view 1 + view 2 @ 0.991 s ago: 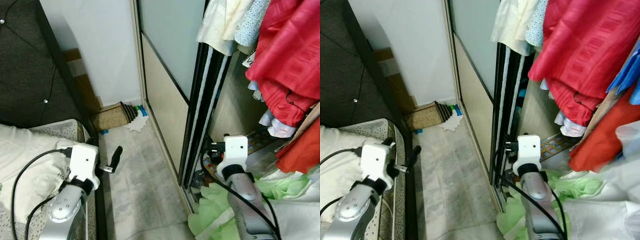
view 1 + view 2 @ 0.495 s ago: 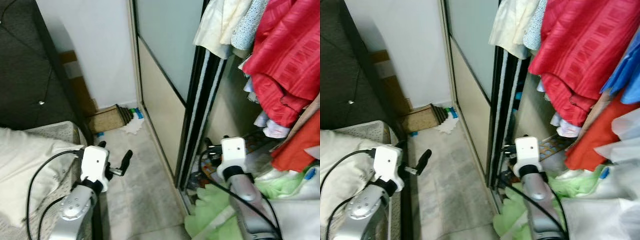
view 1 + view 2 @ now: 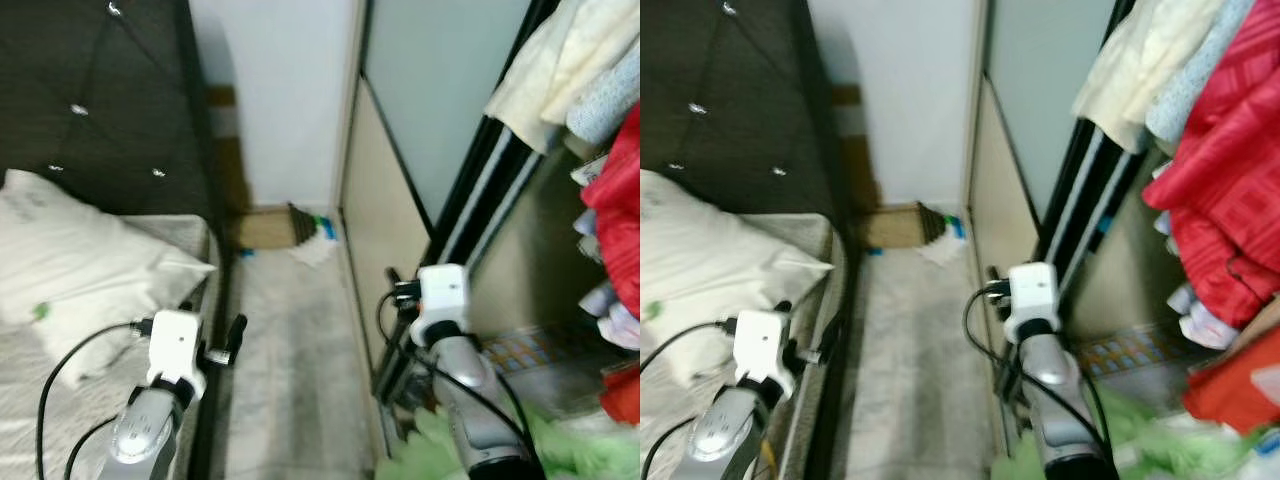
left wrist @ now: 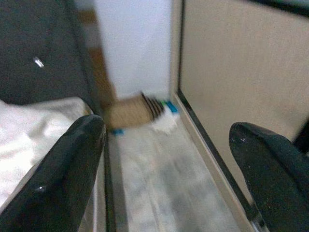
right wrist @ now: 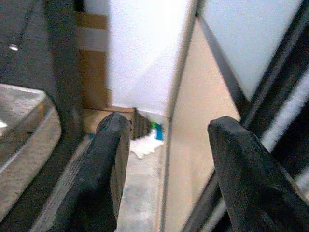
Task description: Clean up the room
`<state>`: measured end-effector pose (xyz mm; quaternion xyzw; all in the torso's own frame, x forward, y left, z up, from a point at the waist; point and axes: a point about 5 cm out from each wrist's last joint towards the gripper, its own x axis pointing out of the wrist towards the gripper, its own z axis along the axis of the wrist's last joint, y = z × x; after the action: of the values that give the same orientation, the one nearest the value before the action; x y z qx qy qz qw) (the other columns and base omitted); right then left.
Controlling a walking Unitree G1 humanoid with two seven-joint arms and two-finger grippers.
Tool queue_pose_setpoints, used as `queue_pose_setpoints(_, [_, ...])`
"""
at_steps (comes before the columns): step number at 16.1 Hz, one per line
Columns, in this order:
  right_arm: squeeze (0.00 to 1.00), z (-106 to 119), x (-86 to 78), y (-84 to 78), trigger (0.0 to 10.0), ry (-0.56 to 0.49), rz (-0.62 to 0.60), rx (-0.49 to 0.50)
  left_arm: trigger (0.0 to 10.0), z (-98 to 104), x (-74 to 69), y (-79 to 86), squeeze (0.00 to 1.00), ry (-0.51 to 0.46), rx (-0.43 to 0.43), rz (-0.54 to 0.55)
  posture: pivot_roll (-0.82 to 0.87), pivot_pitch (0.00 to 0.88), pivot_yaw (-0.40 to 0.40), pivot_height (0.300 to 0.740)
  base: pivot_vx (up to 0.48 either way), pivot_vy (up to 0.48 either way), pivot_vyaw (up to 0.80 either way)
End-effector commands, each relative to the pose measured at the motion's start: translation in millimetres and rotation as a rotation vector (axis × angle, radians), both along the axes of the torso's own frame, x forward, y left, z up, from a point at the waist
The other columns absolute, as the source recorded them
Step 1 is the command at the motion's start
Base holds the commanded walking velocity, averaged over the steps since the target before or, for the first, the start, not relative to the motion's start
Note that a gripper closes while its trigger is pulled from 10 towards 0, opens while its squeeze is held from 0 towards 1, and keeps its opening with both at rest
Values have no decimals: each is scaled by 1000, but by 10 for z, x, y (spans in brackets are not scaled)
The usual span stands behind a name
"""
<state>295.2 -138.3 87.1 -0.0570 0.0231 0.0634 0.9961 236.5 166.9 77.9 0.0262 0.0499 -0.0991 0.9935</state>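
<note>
- While I stand in the narrow aisle between bed (image 3: 60,340) and wardrobe, my left gripper (image 4: 169,159) is held low beside the bed's edge, its two black fingers (image 4: 72,164) spread wide with nothing between them.
- My right gripper (image 5: 166,164) is raised next to the wardrobe door (image 3: 395,240), its fingers (image 5: 108,159) also wide apart and empty.
- Straight ahead of both sets of jaws, well apart from them at the far end of the floor (image 3: 290,380), lies a white scrap (image 4: 165,124) with a bit of blue and green just beside it, against the foot of the wall (image 3: 280,90).
- Next to that scrap, toward my left gripper's side, a flat brown carton (image 3: 268,226) lies on the floor, touching the wall.
- A white pillow (image 3: 70,250) rests on the bed, to the outer side of my left gripper, below the dark headboard (image 3: 100,90).
- Beyond my right gripper's outer side hang red clothes (image 3: 1220,210) and pale ones (image 3: 1140,70), with green cloth (image 3: 500,455) heaped below; it is blurred.
</note>
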Motion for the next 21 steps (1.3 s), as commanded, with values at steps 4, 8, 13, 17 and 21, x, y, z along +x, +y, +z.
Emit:
queue_pose_setpoints(4, [0,42,14,-124,10000,-21,-19,-25,10000,65,24,53,0,-36,8,16,16,12,-80,740,0,0,800])
queue_pose_setpoints(8, [0,14,-7,-125,10000,-2,-9,-10,10000,71,-34,73,0,-30,12,34,28,48,-89,740,0,0,800])
queue_pose_setpoints(13, [0,37,17,-71,10000,-10,12,-10,10000,77,-49,82,0,-28,7,38,36,49,-91,740,0,0,800])
queue_pose_setpoints(17, [0,47,26,-45,10000,-9,37,-6,10000,77,-34,80,0,-21,-4,54,35,51,-102,740,0,0,800])
queue_pose_setpoints(21, [0,84,64,-14,10000,-21,62,-7,10000,65,-31,58,0,-13,-11,54,34,45,-109,740,0,0,800])
